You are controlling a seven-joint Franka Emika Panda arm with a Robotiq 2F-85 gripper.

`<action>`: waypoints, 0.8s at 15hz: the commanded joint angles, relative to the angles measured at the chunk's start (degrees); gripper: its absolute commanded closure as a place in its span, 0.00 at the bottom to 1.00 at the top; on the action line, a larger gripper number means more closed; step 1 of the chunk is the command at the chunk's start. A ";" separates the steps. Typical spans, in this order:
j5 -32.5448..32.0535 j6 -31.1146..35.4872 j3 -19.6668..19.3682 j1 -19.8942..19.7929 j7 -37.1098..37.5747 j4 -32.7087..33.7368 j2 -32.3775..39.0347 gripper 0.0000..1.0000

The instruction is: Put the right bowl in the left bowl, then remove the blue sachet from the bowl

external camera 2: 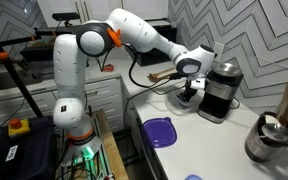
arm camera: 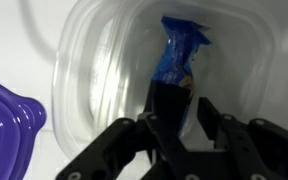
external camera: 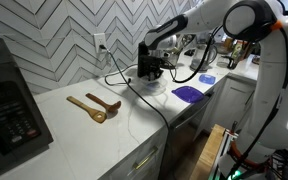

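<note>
– Step in hand, as you judged it?
– The second one, lifting out the blue sachet (arm camera: pixel 179 55). It lay inside the clear bowl (arm camera: pixel 94 60), which stood toward the back edge of the tabletop (external camera: pixel 94 135), by the tiled wall. Whether two bowls sat nested there, I couldn't tell.
– And the claw (arm camera: pixel 177 116)?
– Down inside the bowl, one finger on either side of the sachet's lower end. Whether it was clamped on the packet or stood slightly apart, the wrist view didn't show.
– Next move?
– A firm pinch, then a straight lift clear of the rim, so the light bowl wouldn't be dragged along.
– Room?
– Bowl walls were close on both sides, and the coffee machine (external camera 2: pixel 220 90) was just beside it. The purple dish (external camera 2: pixel 159 131) sat near the front edge. Open room lay upward, and toward the wooden spoons (external camera: pixel 94 107), well apart mid-tabletop.
</note>
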 commanded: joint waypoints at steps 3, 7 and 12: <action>0.12 -1.09 -0.64 0.12 -0.46 -0.17 0.90 1.00; -0.06 -0.83 -0.73 0.17 -0.32 -0.31 0.82 1.00; 0.06 -1.23 -0.33 0.39 -1.56 -0.71 -0.96 0.66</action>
